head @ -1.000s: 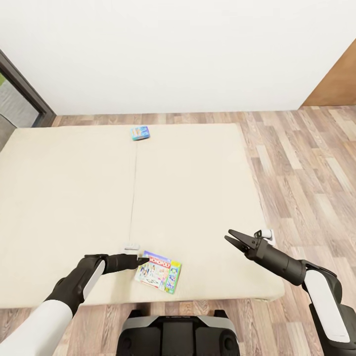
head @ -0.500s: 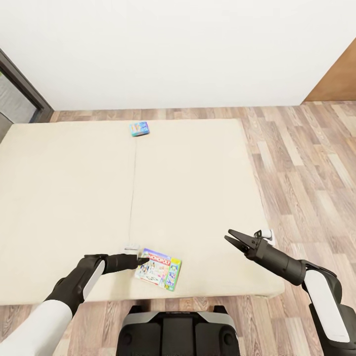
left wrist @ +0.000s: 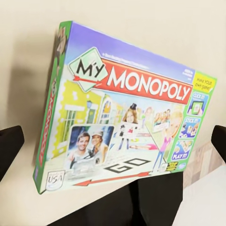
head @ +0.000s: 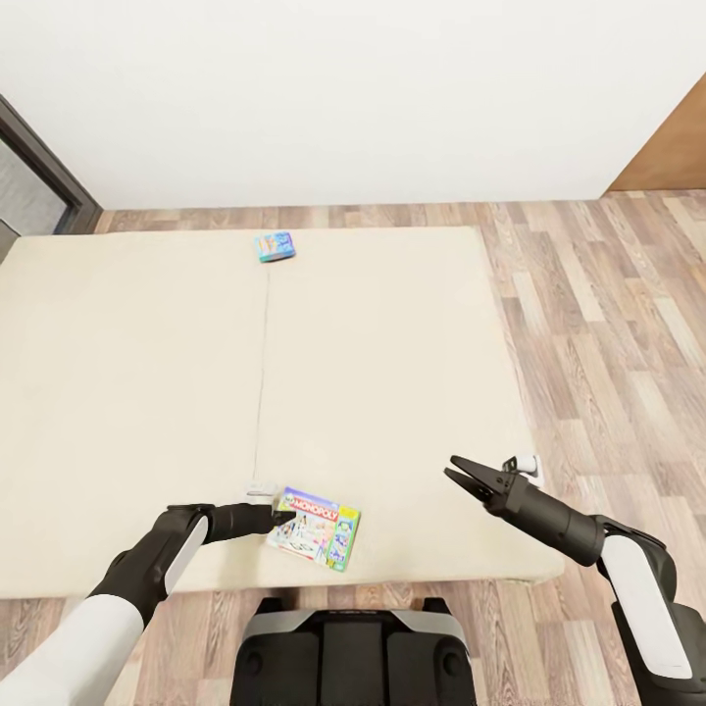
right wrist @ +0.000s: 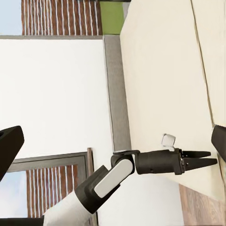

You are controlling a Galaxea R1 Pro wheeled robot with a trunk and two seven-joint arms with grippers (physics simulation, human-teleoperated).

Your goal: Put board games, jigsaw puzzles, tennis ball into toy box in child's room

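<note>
Your left gripper (head: 281, 517) sits open at the edge of the Monopoly box (head: 318, 528) near the bed's (head: 147, 373) front edge; your right gripper (head: 463, 477) hangs open, empty.

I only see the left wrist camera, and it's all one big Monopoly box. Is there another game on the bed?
Observer: Yes, a light-blue game lies at the far edge of the bed, by the wall.
Operator: Where's my other arm?
Observer: The right gripper hangs open over the bed's near right corner, holding nothing.
Operator: Is my left one touching Monopoly?
Observer: The left gripper is open, and its tips reach the left edge of the Monopoly box. I can't tell whether they touch.
</note>
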